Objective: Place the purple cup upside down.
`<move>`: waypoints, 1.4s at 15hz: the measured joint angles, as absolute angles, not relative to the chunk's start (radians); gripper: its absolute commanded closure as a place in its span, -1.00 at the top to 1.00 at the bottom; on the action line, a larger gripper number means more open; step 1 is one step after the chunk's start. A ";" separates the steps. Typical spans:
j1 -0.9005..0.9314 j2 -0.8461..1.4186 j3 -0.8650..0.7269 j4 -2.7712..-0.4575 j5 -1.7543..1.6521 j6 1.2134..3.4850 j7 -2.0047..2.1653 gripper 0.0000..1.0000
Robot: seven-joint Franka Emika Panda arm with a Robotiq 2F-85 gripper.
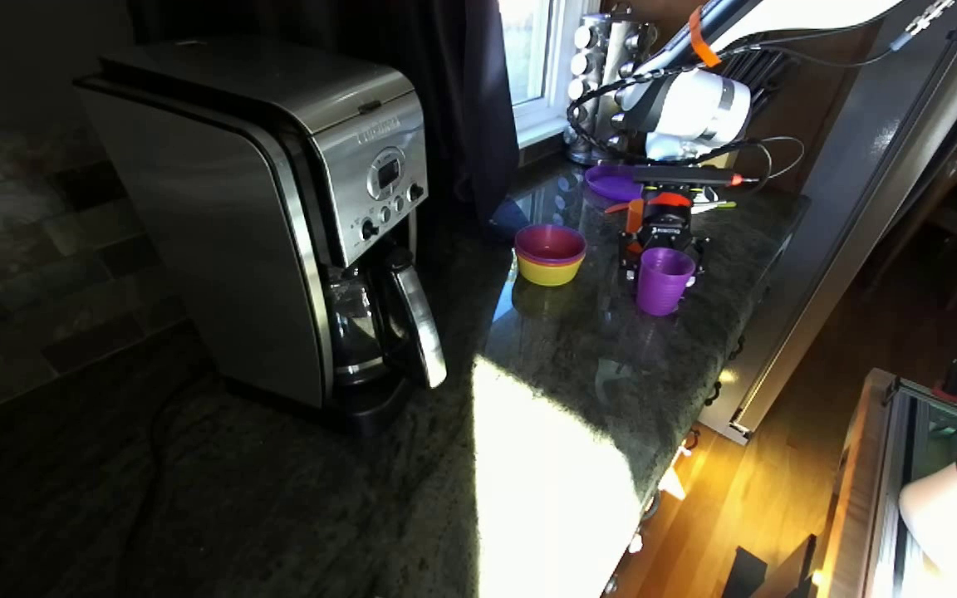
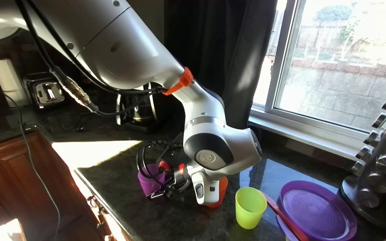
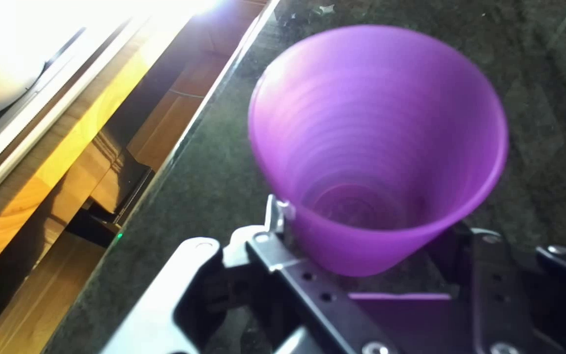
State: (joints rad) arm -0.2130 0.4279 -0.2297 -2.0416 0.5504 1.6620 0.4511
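Kitchen counter [image 1: 561, 345] of dark stone, a sunlit patch [image 1: 549, 465] lying across it; places being reckoned from the bowl stack [image 1: 549, 259]. Item: purple cup [image 1: 660, 292], mouth facing up, occupying the bowl stack's side toward the counter's outer edge; I am not making out whether its base is touching stone. Item: gripper [image 3: 364, 230], near the bowl stack, jaws standing wide about the purple cup and apparently gripping its wall from both sides. Step in hand, as I am judging it: grasping; inverting is waiting. Next move is probably calling for lifting clear, then rolling until the mouth is facing down.
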 measured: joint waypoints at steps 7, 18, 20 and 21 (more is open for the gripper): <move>-0.189 0.331 -0.227 -2.095 0.552 1.673 0.452 -0.13; -0.101 -0.074 -0.141 -2.433 0.438 2.238 0.621 -0.13; -0.095 -0.128 -0.096 -2.476 0.378 2.355 0.700 -0.13; -0.094 -0.147 -0.071 -2.494 0.339 2.413 0.750 0.37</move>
